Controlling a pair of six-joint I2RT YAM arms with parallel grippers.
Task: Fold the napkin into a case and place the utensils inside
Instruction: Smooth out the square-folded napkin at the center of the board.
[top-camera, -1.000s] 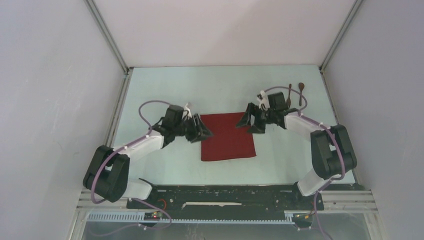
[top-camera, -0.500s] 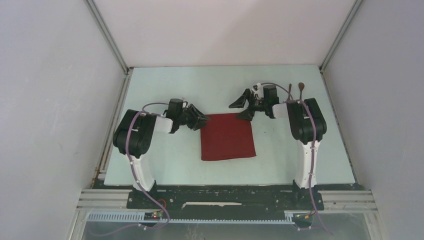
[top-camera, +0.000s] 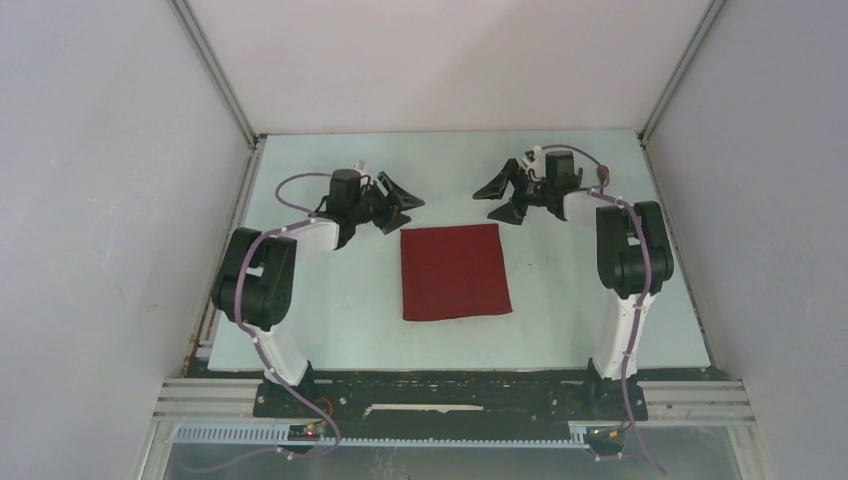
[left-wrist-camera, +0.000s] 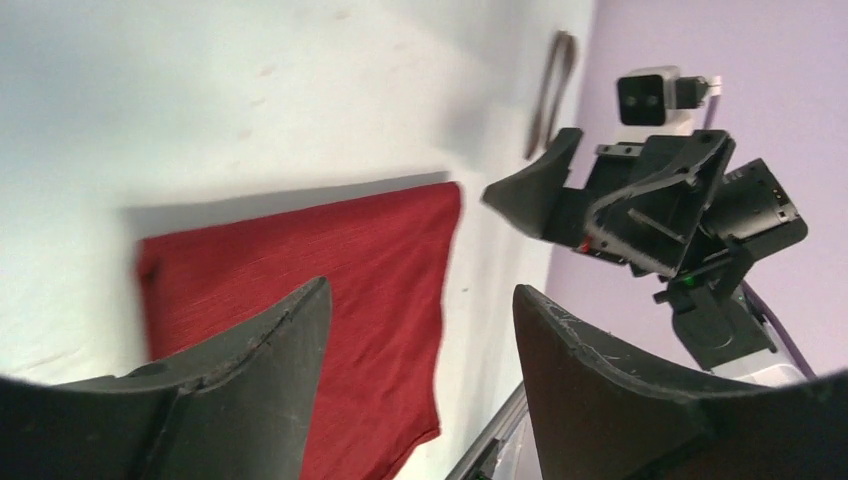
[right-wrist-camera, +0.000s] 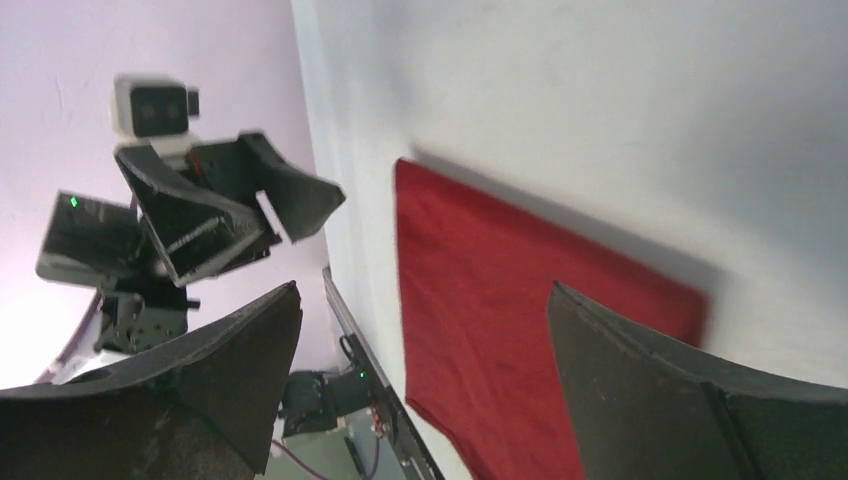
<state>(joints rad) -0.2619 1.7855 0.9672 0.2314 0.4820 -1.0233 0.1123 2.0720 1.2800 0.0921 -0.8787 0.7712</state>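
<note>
Dark red cloth, the napkin (top-camera: 455, 270), is lying flat at the middle of the pale, smooth counter (top-camera: 330, 300). It is showing as a near-square, so no long axis is standing out. Its side edges are running roughly from 12 to 6 o'clock, with the near edge slanting slightly. The fabric is looking soft and matte with a fine weave, and its corners are lying flat. No fold into a pouch is showing.

The utensils (left-wrist-camera: 555, 90) are lying on the counter far out at about 2 o'clock from the napkin. They are appearing as two thin dark brown sticks side by side, their long axes running parallel. From above the right arm is hiding most of them, so which end is which I cannot tell.

The left tool (top-camera: 408, 215) is hanging at 11 o'clock from the napkin, released, its black wedge-shaped fingers (left-wrist-camera: 260, 380) standing apart with nothing between them. The right tool (top-camera: 485, 207) is hanging at 1 o'clock, spread wide and holding nothing. Both are facing each other, clear of the cloth.
</note>
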